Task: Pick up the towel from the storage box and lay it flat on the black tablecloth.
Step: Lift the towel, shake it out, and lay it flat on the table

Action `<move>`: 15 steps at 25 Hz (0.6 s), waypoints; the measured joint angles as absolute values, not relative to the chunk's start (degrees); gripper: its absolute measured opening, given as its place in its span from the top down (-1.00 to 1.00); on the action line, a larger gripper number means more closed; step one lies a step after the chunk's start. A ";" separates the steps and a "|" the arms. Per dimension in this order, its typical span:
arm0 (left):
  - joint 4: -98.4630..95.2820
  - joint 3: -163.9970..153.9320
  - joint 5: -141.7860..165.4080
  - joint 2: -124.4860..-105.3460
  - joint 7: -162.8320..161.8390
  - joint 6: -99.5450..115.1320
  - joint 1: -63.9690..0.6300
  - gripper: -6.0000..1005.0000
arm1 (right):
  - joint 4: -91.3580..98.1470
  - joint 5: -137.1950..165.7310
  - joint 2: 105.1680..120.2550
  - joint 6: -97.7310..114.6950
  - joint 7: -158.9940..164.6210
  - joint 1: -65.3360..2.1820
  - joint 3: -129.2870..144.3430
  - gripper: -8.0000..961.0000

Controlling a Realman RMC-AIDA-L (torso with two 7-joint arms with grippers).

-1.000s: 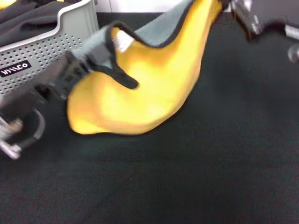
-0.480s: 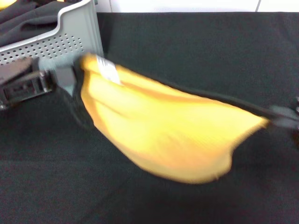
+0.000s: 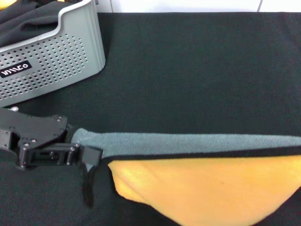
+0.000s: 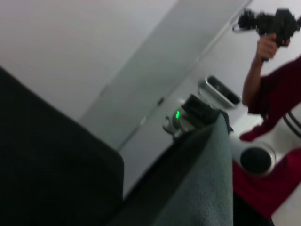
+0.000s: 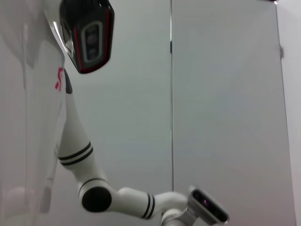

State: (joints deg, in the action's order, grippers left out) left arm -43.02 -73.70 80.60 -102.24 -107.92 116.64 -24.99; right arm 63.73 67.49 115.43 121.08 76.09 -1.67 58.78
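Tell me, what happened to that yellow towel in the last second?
The towel moved toward the robot in mid-air and now hangs stretched well above the black tablecloth, grey strip uppermost. The left gripper still holds its corner. The storage box stayed put.

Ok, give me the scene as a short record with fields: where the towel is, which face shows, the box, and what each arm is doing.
towel: held stretched in the air above the black tablecloth, near the front edge of the head view
towel faces showing: grey strip along the far side, yellow-orange nearer the robot, black trim between
left gripper: at the towel's left corner, jaws shut on it
right gripper: out of the head view; the towel runs off the right edge
storage box: far left, apart from the towel, dark cloth inside
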 joint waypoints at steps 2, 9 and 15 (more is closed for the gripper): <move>-43.02 -75.28 80.61 -101.58 -108.16 116.69 -25.45 0.97 | 62.36 68.72 115.42 121.57 75.61 -1.89 58.80 0.97; -43.29 -77.80 80.12 -99.04 -109.62 116.94 -25.85 0.97 | 60.80 70.76 115.40 122.74 75.64 -2.31 59.29 0.97; -43.67 -85.46 76.81 -97.10 -110.28 117.15 -26.93 0.97 | 61.50 71.67 115.39 122.87 77.12 -2.91 60.83 0.97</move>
State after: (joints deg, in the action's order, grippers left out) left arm -43.67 -85.46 76.81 -97.10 -110.28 117.15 -26.93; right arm 61.50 71.67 115.39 122.87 77.12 -2.91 60.83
